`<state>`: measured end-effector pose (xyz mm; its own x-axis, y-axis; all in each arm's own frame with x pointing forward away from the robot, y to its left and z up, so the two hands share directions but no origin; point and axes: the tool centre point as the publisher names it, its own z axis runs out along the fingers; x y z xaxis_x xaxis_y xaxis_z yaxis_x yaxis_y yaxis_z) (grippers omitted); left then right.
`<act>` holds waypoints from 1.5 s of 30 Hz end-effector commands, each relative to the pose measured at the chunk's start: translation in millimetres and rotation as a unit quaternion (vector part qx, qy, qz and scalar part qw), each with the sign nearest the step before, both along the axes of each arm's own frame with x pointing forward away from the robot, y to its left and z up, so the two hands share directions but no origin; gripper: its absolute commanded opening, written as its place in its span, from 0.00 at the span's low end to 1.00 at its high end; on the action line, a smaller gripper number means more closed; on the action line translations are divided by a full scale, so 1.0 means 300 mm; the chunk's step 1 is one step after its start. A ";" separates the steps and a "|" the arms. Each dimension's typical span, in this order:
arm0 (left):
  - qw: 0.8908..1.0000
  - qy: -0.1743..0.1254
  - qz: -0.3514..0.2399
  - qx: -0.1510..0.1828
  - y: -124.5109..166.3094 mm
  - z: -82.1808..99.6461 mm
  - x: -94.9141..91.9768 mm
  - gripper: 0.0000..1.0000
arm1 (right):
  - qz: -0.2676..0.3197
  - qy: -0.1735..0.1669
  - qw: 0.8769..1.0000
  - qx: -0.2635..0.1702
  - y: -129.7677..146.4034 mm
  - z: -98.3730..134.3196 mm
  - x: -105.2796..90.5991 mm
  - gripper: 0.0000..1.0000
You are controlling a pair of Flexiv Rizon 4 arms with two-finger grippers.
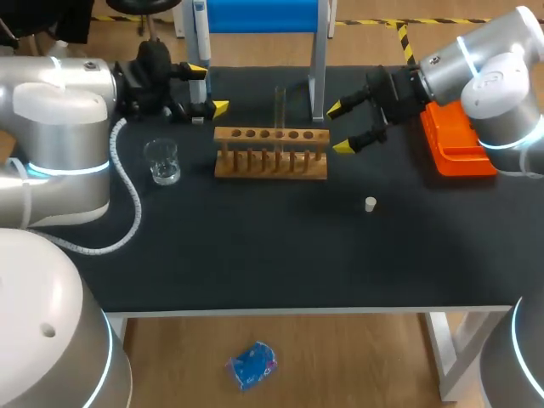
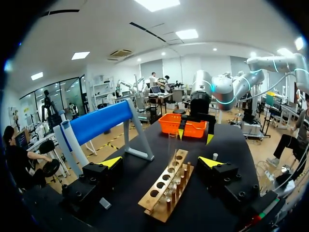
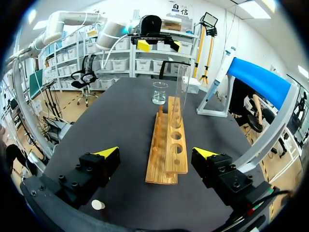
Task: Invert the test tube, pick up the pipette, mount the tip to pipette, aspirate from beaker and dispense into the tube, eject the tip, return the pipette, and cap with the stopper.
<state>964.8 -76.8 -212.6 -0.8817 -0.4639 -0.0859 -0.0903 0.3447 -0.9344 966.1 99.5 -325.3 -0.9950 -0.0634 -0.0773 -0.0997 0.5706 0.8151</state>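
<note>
A wooden rack (image 1: pixel 270 153) stands mid-table with a clear test tube (image 1: pixel 280 110) upright in it. My left gripper (image 1: pixel 208 89) hovers open just off the rack's left end, and my right gripper (image 1: pixel 339 127) hovers open off its right end; both hold nothing. In the left wrist view the rack (image 2: pixel 166 191) and test tube (image 2: pixel 172 150) lie ahead of the open gripper (image 2: pixel 161 162). The right wrist view shows the tube (image 3: pixel 182 87) ahead of its gripper (image 3: pixel 156 152). A glass beaker (image 1: pixel 161 161) sits left of the rack. A white stopper (image 1: pixel 371 204) lies front right. The pipette (image 1: pixel 200 25) hangs on a blue stand.
An orange basket sits at the right edge under my right arm. The blue stand (image 1: pixel 263 17) with grey legs occupies the table's back, one leg (image 1: pixel 318 68) close behind the rack. A white cable (image 1: pixel 127 212) loops over the table's left side.
</note>
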 end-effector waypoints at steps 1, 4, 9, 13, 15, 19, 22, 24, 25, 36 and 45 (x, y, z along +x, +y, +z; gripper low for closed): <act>1.000 0.000 -0.001 0.000 -0.001 -0.001 0.003 1.00 | 0.002 0.001 1.000 0.000 -0.003 0.000 0.003 1.00; 1.000 0.000 -0.001 0.000 -0.001 -0.001 0.003 1.00 | 0.002 0.001 1.000 0.000 -0.003 0.000 0.003 1.00; 0.998 0.016 0.054 0.014 0.086 -0.021 -0.003 1.00 | -0.020 -0.012 1.000 0.013 -0.009 0.031 -0.083 1.00; 0.996 0.027 0.082 0.015 0.192 -0.044 -0.012 1.00 | -0.030 -0.018 0.999 0.019 -0.008 0.048 -0.163 1.00; 0.995 0.030 0.098 0.004 0.251 -0.050 -0.012 1.00 | -0.038 -0.015 0.999 0.023 -0.011 0.051 -0.202 1.00; 0.992 0.032 0.124 0.008 0.327 -0.058 -0.014 1.00 | -0.034 -0.014 0.999 0.023 -0.018 0.058 -0.274 1.00; 0.992 0.032 0.124 0.008 0.327 -0.058 -0.014 1.00 | -0.034 -0.014 0.999 0.023 -0.018 0.058 -0.274 1.00; 0.992 0.032 0.124 0.008 0.327 -0.058 -0.014 1.00 | -0.034 -0.014 0.999 0.023 -0.018 0.058 -0.274 1.00; 0.992 0.032 0.124 0.008 0.327 -0.058 -0.014 1.00 | -0.034 -0.014 0.999 0.023 -0.018 0.058 -0.274 1.00; 0.992 0.032 0.124 0.008 0.327 -0.058 -0.014 1.00 | -0.034 -0.014 0.999 0.023 -0.018 0.058 -0.274 1.00; 0.988 0.038 0.151 0.014 0.468 -0.084 0.031 1.00 | 0.003 0.002 0.997 0.074 -0.056 0.100 -0.349 1.00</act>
